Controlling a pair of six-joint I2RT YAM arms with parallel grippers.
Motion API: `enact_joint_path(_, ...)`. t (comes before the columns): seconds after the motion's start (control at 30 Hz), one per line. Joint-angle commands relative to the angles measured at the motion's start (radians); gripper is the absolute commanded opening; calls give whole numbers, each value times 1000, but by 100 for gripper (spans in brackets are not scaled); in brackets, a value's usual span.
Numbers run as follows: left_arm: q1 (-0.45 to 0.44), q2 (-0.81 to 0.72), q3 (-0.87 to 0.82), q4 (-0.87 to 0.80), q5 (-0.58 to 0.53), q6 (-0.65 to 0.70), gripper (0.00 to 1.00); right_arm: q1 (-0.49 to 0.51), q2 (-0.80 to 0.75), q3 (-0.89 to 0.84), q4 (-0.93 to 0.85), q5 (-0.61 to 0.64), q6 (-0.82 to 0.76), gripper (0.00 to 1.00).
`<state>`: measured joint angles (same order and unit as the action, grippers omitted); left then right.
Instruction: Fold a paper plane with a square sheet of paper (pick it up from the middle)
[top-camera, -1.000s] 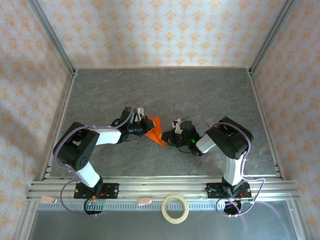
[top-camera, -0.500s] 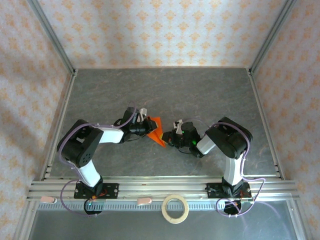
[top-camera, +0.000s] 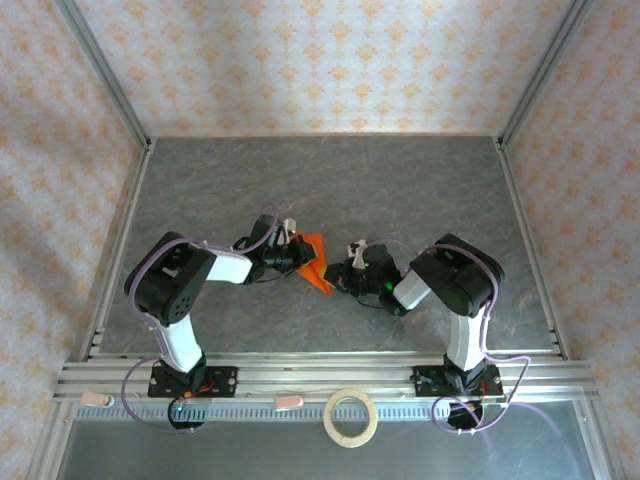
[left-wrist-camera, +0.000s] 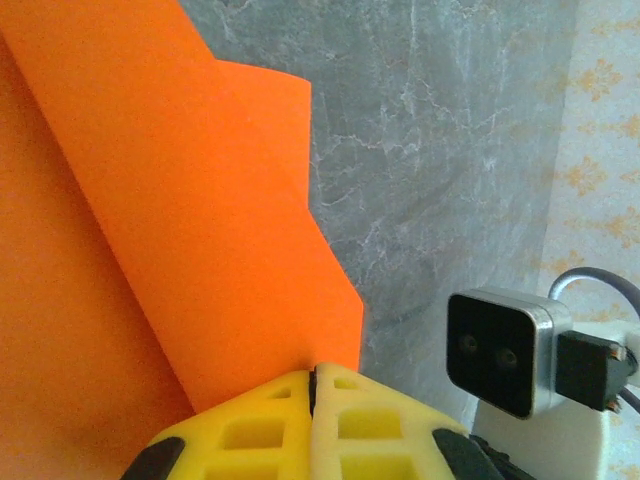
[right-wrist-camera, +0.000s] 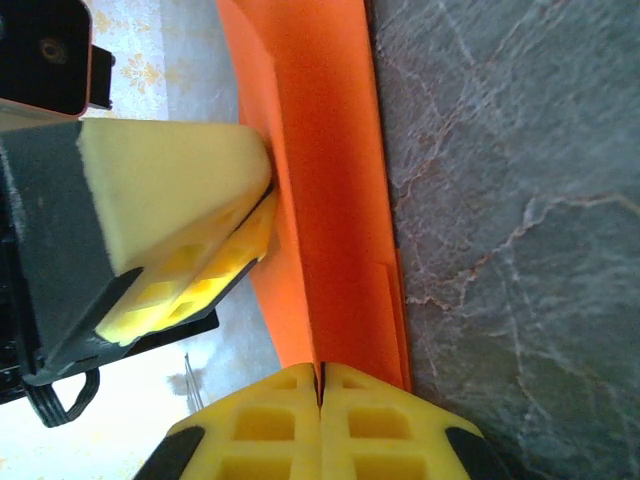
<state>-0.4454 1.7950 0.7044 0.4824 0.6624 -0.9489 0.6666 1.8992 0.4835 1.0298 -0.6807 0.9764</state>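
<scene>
**Both grips pinch the orange plane, mid table**

Top view: the plane (top-camera: 314, 262) is a small orange folded bit w/ a pointy end. It sits in the mid of the frame, a bit below centre, between the two arms and over the grey table (top-camera: 420, 190). L grip (top-camera: 297, 257) comes in from the left & bites the plane's left side. R grip (top-camera: 336, 282) comes in from the right & bites the low right tip. Can't tell if the plane touches the table.

L wrist view: the yellow fingers (left-wrist-camera: 250, 430) at the bottom are pressed tight together, w/ the edge of the orange paper nipped in between. The paper fills the left half of the frame in folded layers. One flap corner sticks out near the top centre. Grey table is on the right. A black camera (left-wrist-camera: 505, 350) w/ two round eyes sits low right.

R wrist view: R grip's yellow fingers at the bottom are shut tight on the plane's thin end. The plane runs up the mid of the frame as a long orange strip w/ a crease. L grip's yellow pads are on the left, clamped on the plane's left edge. Table is on the right.

A pale tape ring (top-camera: 351, 417) lies at the bottom centre of the top view, well apart from the plane.
</scene>
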Motion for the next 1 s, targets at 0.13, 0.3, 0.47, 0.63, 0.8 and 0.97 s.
enact_joint_path(0.13,-3,23,45,-33,-38,34,0,5,23,-4,-118,18,-17,0)
enact_joint_path(0.3,-2,31,57,-66,-54,45,0,5,20,4,-150,21,-24,0)
enact_joint_path(0.47,-3,43,72,-88,-61,56,0,6,20,6,-160,21,-18,0)
enact_joint_path(0.63,-3,64,81,-87,-52,60,0,6,14,3,-166,28,-13,0)
enact_joint_path(0.8,-2,69,87,-99,-53,67,0,6,13,3,-181,31,-16,0)
enact_joint_path(0.97,-1,82,101,-106,-38,77,0,5,12,3,-185,33,-18,0)
